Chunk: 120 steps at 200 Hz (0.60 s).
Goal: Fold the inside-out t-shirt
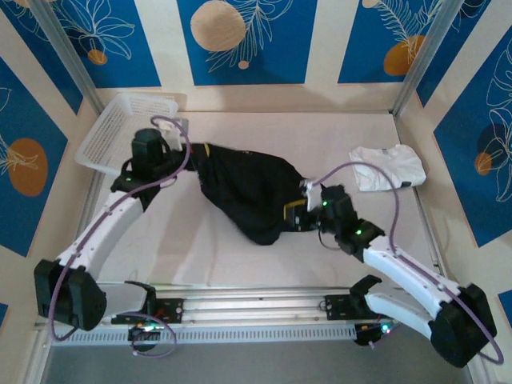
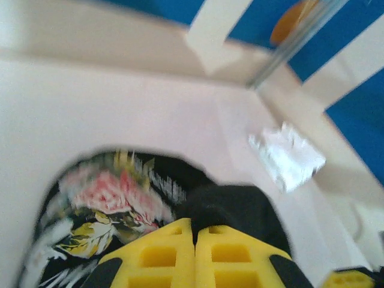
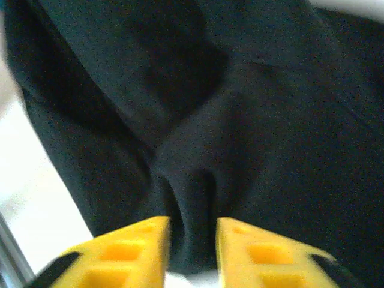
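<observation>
- black cloth first: inside-out t-shirt [image 1: 248,188] bunched in a dark heap in the middle of the table [image 1: 240,260], strung between the 2 grippers.
- nearest the bases, right gripper [image 3: 192,227]: yellow jaws parted, 1 soft ridge of cloth lying between them, no visible squeeze. likely trouble: that end of the shirt dropping free and sagging into the heap, its edge lost among folds and hard to find.
- same spot, second risk: closing on that ridge and catching 2 layers instead of 1, then dragging the shirt crooked.
- farther back, left gripper [image 2: 195,227]: fingers pressed together, pinching black cloth just beside the pink floral print [image 2: 114,198]. with 1 firm hold alone, danger of the whole weight swinging on that pinch in any lift, of thin cloth creeping out, or of a twisted rope instead of a flat spread.
- no hem, collar or sleeve to be picked out in the heap; folding from such a state likely to give a lump, not a neat rectangle.
- far right, white folded garment [image 1: 388,166], well apart from the shirt; danger of a wide right-arm sweep dragging it along.
- far left, white basket [image 1: 108,140] just behind the left arm; danger of a backward pull knocking it.
</observation>
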Available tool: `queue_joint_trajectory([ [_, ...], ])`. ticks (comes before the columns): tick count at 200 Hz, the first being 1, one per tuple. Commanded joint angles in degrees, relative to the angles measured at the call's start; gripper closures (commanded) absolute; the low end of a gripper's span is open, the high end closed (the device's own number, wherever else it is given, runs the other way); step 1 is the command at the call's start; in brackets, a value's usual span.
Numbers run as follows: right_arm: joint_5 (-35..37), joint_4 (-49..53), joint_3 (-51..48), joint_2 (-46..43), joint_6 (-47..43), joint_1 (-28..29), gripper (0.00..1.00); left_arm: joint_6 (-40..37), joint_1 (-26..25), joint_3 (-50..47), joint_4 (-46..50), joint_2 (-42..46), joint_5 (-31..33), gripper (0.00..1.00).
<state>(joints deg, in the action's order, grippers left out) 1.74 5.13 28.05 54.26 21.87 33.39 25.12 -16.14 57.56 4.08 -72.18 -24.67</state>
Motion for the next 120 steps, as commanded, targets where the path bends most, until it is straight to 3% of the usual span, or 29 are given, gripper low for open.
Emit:
queue_joint_trajectory([
  [1,3.78,-1.68,1.1,-0.05,1.36,2.74,0.61,0.61,0.05,-2.49,-3.35,1.45,-7.3,1.0],
  [33,7.51,0.11,4.69,3.53,-1.72,3.16,0.47,-0.17,0.06,-6.59,-2.28,4.14,-6.32,1.0],
  [120,3.32,-8.63,21.56,35.74,-0.53,4.35,0.4,-0.28,0.06,-8.08,0.12,6.91,-3.24,1.0],
])
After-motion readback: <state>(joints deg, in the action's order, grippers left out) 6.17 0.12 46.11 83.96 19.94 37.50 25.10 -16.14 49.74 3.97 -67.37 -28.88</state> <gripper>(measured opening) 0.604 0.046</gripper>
